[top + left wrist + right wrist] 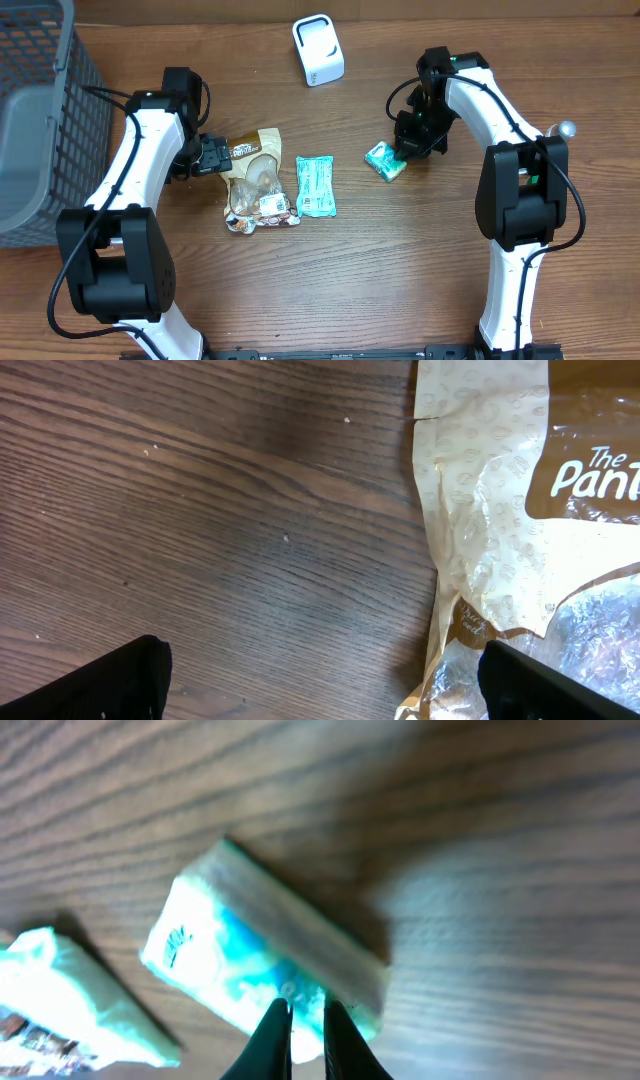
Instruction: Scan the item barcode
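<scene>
On the middle of the worktop, nearest the robot, a brown snack bag and a teal pouch lie flat, just beside each other. At the bag's left end, the left gripper is released, its fingers spread wide over bare wood and the bag's edge, holding nothing. A little farther back, right of the middle, lies the small green packet. The right gripper is shut just over its edge, fingers nearly together. Near the far edge stands a white scanner, well apart from the packet. A grey basket fills the far left corner.
</scene>
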